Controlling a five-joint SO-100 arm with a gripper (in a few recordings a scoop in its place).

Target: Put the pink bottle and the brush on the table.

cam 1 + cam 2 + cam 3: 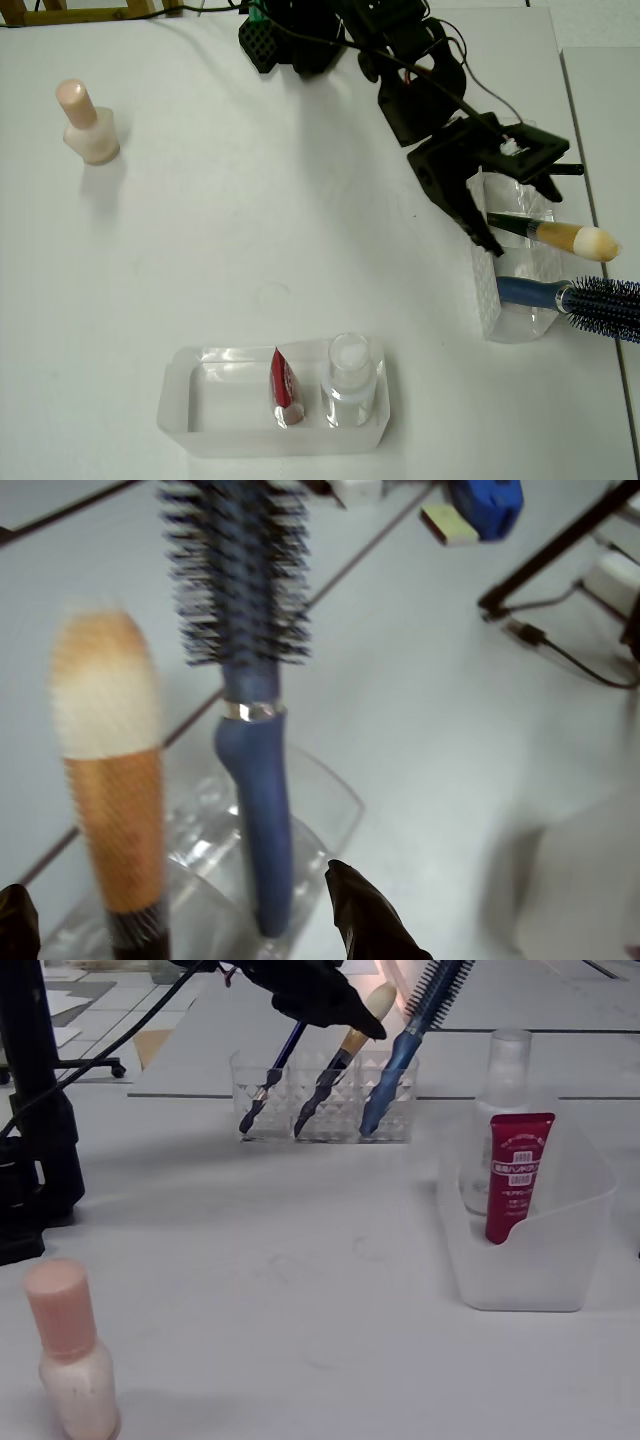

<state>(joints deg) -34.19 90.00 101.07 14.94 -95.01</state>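
Currently gripper [180, 920] jaws spread, straddling the brush [560, 236] without gripping it, above the clear holder [500, 310] at the table's [300, 250] right edge in the overhead view. Blue hairbrush [590, 299] sits beside it. Pink bottle [88, 124] stands upright near the top-left corner of that view.

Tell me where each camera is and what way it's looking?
Overhead view: up above, looking straight down at the table; the black arm reaches in from the top, gripper at the brush in its holder.
Wrist view: rides on the arm, looking past two black fingertips at the brush and hairbrush.
Fixed view: low at table height, looking sideways across to the holder; the gripper comes in at the top.
Shared: overhead and fixed both show the pink bottle standing on the table.
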